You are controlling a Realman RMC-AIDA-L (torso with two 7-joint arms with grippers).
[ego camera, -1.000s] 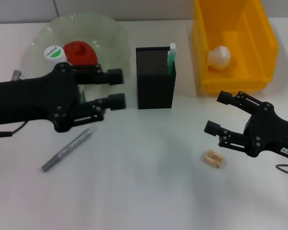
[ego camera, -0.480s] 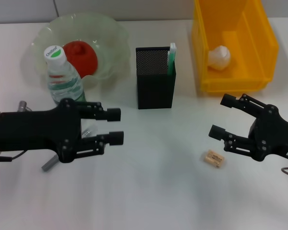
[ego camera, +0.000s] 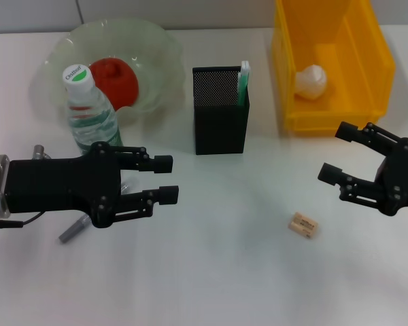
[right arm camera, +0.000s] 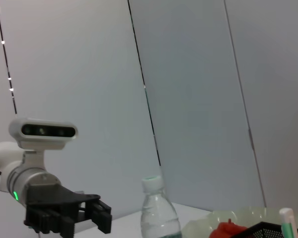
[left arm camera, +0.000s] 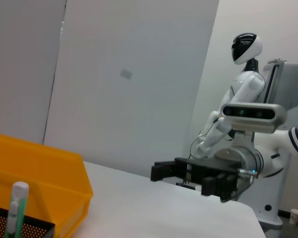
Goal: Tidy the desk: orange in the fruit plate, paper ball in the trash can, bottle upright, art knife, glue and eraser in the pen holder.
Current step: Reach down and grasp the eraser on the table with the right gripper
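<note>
- Bottle [ego camera: 90,112] stands upright on the tabletop [ego camera: 217,272], near edge of the fruit plate [ego camera: 156,61]; orange [ego camera: 113,80] sits in the plate. Paper ball [ego camera: 311,81] lies in the yellow trash can [ego camera: 374,75]. Glue [ego camera: 244,83] stands in the pen holder [ego camera: 220,119].
- Left to do, as judged: art knife [ego camera: 71,232] and eraser [ego camera: 304,225].
- Left claw [ego camera: 164,179]: fingers apart, holding nothing, just near of the bottle. The art knife lies under the left arm, only its near-left end showing.
- Right claw [ego camera: 341,161]: wide open, empty, right of and a little far from the eraser, which lies flat on bare tabletop, well apart from the holder.
- Step in hand (judgement): pick up one of the two remaining items.
- For the eraser: bring the right claw directly over it, line the fingers across its short sides, descend until the tips nearly touch the tabletop, close gently.
- For the knife: grasp mid-body, across the shaft, so it hangs level.
- Risk: swinging the left arm far could knock the bottle over.
</note>
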